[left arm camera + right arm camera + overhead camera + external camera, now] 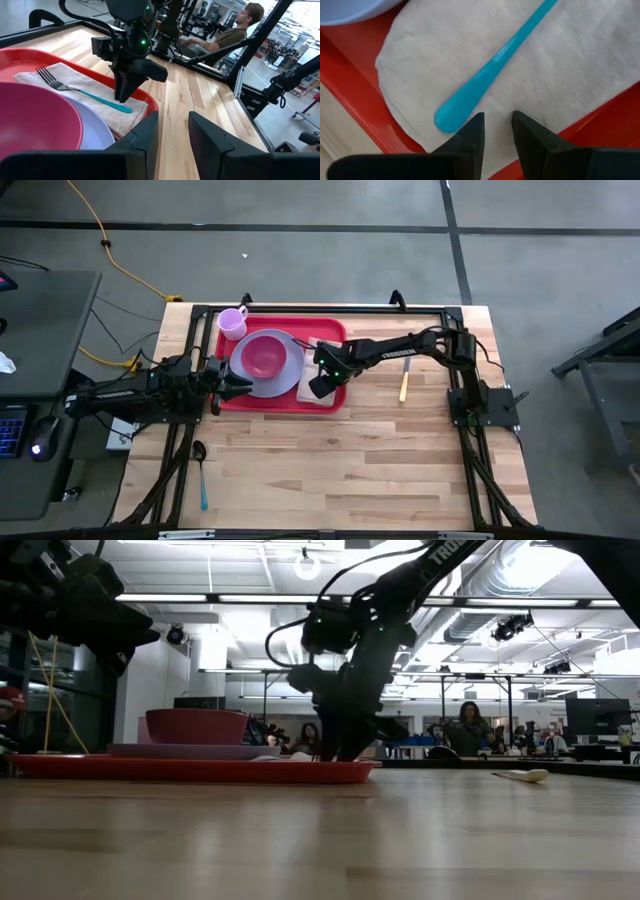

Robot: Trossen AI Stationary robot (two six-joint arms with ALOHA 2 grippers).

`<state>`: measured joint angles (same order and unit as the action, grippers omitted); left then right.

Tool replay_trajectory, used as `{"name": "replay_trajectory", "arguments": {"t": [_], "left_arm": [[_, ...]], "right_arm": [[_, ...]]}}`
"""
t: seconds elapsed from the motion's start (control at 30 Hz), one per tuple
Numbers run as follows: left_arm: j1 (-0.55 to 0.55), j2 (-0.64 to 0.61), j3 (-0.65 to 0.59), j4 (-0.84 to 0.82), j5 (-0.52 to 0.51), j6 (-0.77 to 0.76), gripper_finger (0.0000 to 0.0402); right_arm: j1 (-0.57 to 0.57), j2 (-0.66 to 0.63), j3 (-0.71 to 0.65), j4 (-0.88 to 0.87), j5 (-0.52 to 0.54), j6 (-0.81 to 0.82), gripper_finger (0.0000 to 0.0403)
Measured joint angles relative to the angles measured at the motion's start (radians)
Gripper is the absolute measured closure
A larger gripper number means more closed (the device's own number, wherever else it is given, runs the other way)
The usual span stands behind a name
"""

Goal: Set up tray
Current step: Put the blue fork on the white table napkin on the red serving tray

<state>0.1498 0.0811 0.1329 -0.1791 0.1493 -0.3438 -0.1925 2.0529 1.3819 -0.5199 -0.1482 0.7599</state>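
Two tools work around the red tray (282,398), which lies flat on the wooden surface (330,470) toward its far left part. On the tray sits a lavender plate (284,384) carrying a pink bowl (263,356), and a lavender cup (233,323) stands at the tray's far left corner. Along the tray's right side lies a pale cloth napkin (470,55) with a fork (75,89) on it, metal tines and a teal handle. The right tool (494,131) hangs just above the napkin at the tray's near right corner, its fingers a little apart with nothing between them, the teal handle's end just beside them. The left tool (172,129) waits at the tray's left edge, fingers parted and empty. Off the tray's right, well apart, lies a pale-handled utensil (404,386); near the surface's left front edge lies a spoon (201,472) with a teal handle.
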Motion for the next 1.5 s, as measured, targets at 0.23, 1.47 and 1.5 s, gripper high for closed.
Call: {"name": "replay_trajectory", "arguments": {"t": [0.23, 1.47, 1.5], "left_arm": [[0.000, 0.000, 0.000, 0.005, 0.000, -0.002, 0.0263], [0.000, 0.000, 0.000, 0.022, -0.005, -0.005, 0.0263], [0.000, 0.000, 0.000, 0.022, -0.005, -0.005, 0.0263]], "right_arm": [[-0.004, -0.002, -0.019, 0.006, -0.008, -0.014, 0.0321], [-0.084, 0.002, -0.021, 0.001, 0.000, -0.159, 0.0321], [-0.085, 0.002, -0.021, 0.000, 0.000, -0.162, 0.0321]]}}
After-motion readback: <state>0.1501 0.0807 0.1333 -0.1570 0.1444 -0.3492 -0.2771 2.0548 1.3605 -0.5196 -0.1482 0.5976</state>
